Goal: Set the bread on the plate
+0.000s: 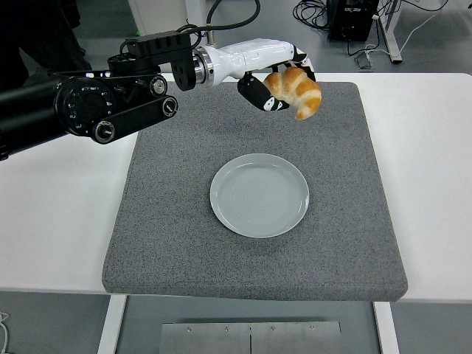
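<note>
carrying the bread point(296, 90), a golden croissant-shaped roll, the left hand point(274, 82) hangs above the far part of the grey mat point(169, 221), its fingers curled around the roll from behind and from below so that the roll sticks out to the right of the palm. the plate point(259, 195), pale grey-blue and round, lies near the middle of the mat, nearer to the camera and a little to the left of the bread, and nothing lies on it. the black left arm point(88, 110) reaches in from the left edge over the white table point(51, 199); the right arm is not visible. to do this step well, i think the hand should bring the roll toward the near side until it is over the centre of the plate, not only over its rim, and then go down before the fingers open, because a curved roll released from height can roll or bounce off the shallow plate. the fingers should open slowly and the hand should lift straight up, so that the thumb does not drag the bread away. i can read no brand, label or writing on the bread, the plate, the mat or the arm.
</note>
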`<state>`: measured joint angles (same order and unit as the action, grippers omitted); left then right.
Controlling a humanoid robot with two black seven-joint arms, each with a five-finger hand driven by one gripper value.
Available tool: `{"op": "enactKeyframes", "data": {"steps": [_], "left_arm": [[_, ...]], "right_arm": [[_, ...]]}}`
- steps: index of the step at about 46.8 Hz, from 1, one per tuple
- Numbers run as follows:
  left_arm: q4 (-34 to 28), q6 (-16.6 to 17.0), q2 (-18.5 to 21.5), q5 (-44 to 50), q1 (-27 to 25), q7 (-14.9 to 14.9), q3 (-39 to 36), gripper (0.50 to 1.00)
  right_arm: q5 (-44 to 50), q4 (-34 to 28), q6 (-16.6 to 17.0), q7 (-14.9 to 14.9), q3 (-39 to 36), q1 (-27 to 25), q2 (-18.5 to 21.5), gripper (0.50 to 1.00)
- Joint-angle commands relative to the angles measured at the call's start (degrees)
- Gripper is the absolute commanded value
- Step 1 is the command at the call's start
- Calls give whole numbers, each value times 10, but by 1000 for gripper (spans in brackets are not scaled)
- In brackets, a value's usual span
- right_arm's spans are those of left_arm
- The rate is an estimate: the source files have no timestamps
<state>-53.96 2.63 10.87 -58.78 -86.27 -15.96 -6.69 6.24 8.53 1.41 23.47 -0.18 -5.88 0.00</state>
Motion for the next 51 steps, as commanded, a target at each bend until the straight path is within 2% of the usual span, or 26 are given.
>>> {"op": "enactKeyframes", "data": {"steps": [1,9,51], "left_arm": [[-15,1,-2,0,3,1,-1,500],[-42,3,-1,-21,15,1,-2,500],[-47,16,3,-73,79,-1,-11,500]], "right_arm": [[0,0,0,0,0,0,0,1000],[0,0,0,0,0,0,0,1000],[0,0,0,0,0,0,0,1000]]}}
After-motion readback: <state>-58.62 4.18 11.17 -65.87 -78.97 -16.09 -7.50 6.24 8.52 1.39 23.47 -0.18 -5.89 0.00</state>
